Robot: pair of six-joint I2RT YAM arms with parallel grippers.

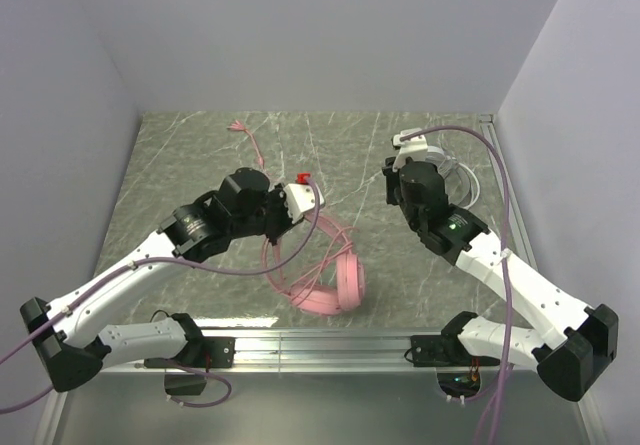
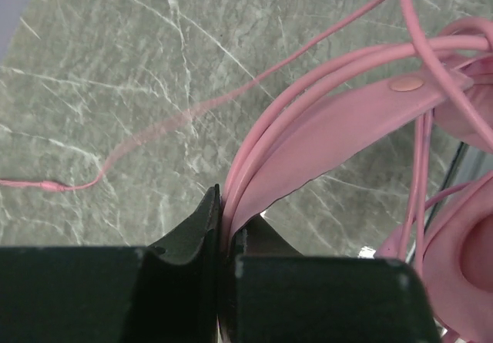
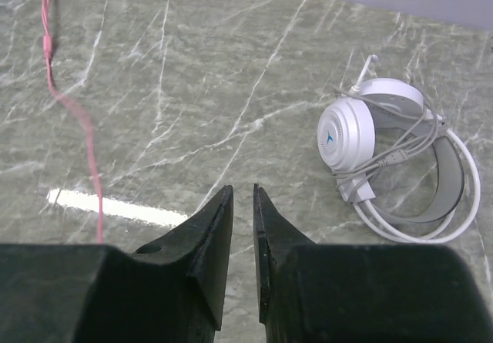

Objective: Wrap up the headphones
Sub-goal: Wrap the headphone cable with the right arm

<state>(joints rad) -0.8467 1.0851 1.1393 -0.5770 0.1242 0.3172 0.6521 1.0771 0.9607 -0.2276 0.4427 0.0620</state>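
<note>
The pink headphones (image 1: 340,280) lie at the table's near middle, with cord loops running along the headband (image 2: 347,119). My left gripper (image 2: 227,204) is shut on that headband together with the cord loops, also seen from above (image 1: 303,197). The loose pink cord (image 2: 154,131) trails off to the back left, its end lying on the table (image 1: 237,125). The white-grey headphones (image 3: 362,131) rest at the back right with their thin cord bundled around them, partly hidden behind my right arm in the top view (image 1: 462,180). My right gripper (image 3: 243,193) hovers left of them, open by a narrow gap, holding nothing.
White walls close off the back and both sides of the marbled table (image 1: 190,165). A metal rail (image 1: 320,345) runs along the near edge between the arm bases. A bright light reflection (image 3: 115,208) lies on the surface near the pink cord.
</note>
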